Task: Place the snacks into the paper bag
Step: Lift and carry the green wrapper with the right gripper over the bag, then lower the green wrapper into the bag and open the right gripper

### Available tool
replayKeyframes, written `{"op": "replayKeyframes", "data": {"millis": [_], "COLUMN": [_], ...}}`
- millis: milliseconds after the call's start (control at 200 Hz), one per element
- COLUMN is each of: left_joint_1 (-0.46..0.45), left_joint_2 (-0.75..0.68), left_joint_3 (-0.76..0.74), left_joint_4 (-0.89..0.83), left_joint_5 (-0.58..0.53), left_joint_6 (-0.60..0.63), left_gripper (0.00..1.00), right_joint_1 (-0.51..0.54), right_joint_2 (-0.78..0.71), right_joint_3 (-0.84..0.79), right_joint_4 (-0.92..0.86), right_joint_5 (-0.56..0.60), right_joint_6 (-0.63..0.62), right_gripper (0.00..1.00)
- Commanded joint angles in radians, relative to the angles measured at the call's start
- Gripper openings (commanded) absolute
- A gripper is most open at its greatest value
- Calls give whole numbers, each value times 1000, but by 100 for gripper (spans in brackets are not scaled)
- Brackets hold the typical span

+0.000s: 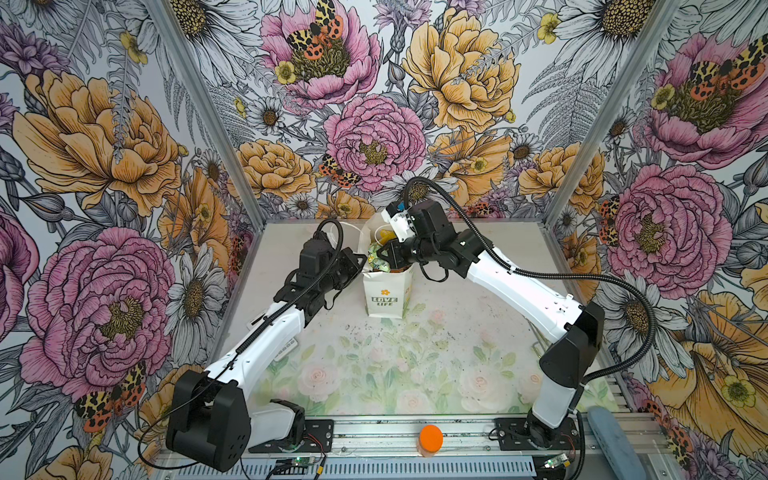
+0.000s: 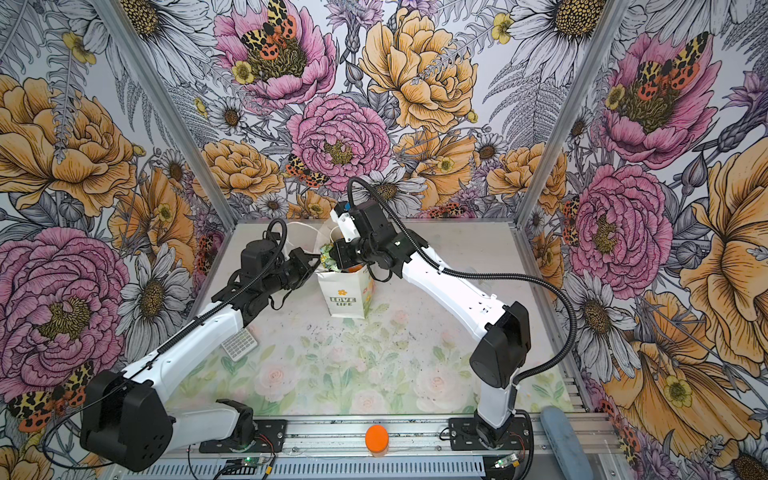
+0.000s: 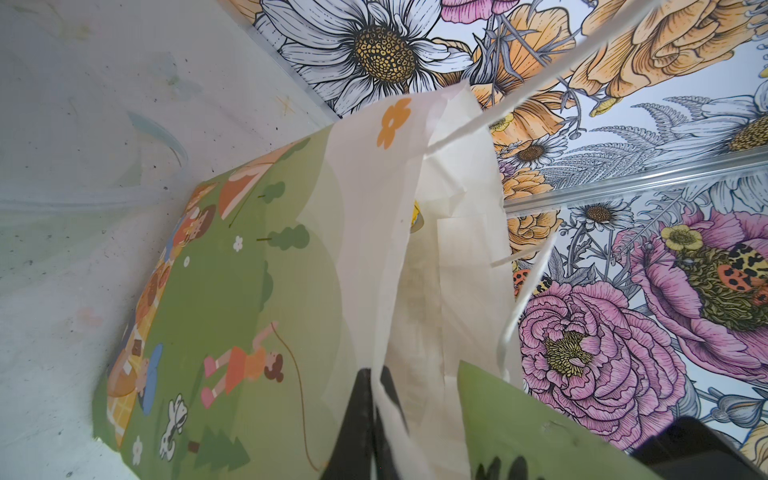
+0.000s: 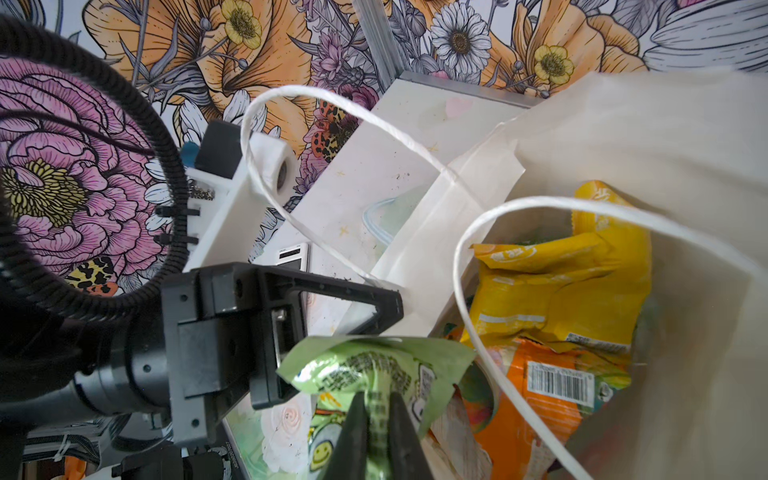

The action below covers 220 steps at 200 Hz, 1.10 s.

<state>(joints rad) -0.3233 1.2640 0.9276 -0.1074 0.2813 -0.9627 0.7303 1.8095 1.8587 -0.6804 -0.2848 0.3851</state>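
Your left jaws are clamped on the rim of the paper bag (image 1: 384,297), which stands upright toward the back of the worktop (image 1: 457,340). Your right jaws grip a bright green packet (image 4: 374,365) at its open mouth; a yellow packet (image 4: 582,266) and an orange packet (image 4: 536,415) lie inside.

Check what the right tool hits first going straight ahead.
Likely the rim of the paper bag, where the left tool pinches it; the held green packet would touch first. Depth unclear.
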Motion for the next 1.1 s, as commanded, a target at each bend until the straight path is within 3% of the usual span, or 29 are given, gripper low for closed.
{"op": "replayKeyframes", "data": {"millis": [0, 590, 881, 1096], "left_joint_1": [-5, -5, -6, -7], "left_joint_2": [-11, -3, 3, 5], "left_joint_3": [21, 25, 25, 27], "left_joint_4": [16, 17, 22, 23], "left_joint_5": [-4, -4, -3, -1], "left_joint_6": [4, 4, 1, 0], "left_gripper": [0, 0, 0, 0], "right_joint_1": [-12, -49, -33, -15], "right_joint_2": [16, 56, 43, 42], "right_joint_3": [49, 71, 59, 59], "right_joint_4": [11, 1, -21, -22], "right_joint_5": [4, 34, 217, 291], "right_joint_6": [18, 58, 55, 46], "right_gripper": [11, 10, 10, 10]}}
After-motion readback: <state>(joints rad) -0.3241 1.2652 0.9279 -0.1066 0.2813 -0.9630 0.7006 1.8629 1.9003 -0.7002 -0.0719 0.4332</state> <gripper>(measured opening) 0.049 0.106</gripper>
